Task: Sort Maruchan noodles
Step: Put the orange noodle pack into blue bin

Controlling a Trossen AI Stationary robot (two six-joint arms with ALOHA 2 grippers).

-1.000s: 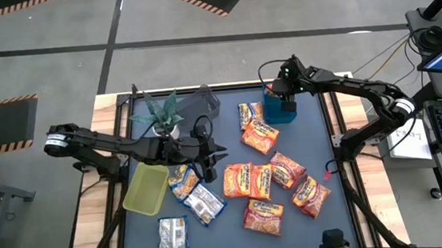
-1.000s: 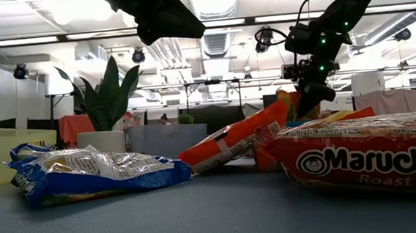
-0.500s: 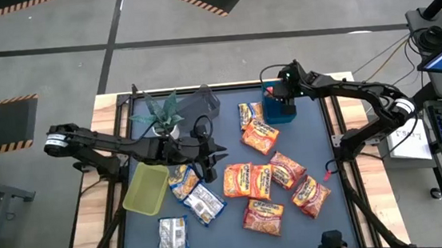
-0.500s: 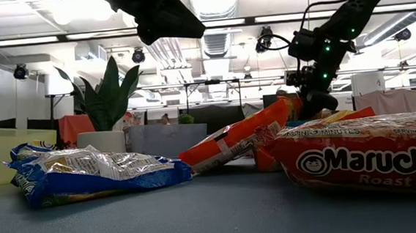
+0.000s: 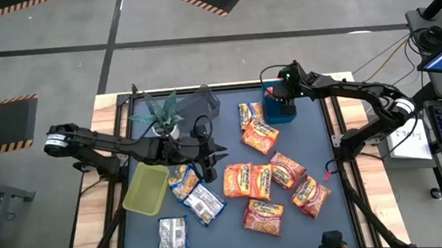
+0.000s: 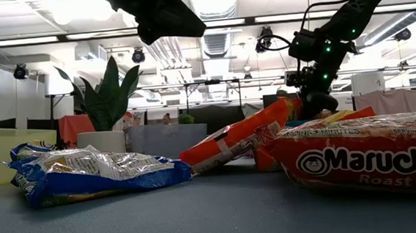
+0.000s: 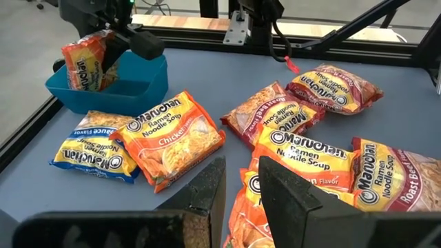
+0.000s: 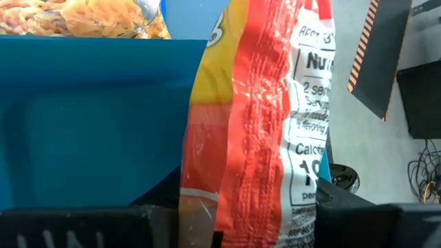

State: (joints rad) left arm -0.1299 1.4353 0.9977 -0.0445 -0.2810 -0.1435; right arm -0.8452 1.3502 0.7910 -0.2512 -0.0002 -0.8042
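Right gripper (image 5: 276,97), having lowered into the far blue bin (image 5: 281,115), pinches an orange Maruchan packet (image 8: 255,117) upright inside; release seems next. Left gripper (image 7: 238,200) hovers mid-table, fingers slightly parted, empty.

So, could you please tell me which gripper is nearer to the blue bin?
Right. The right gripper is directly above the blue bin, holding an orange packet over it; the left gripper hovers mid-table, well away.
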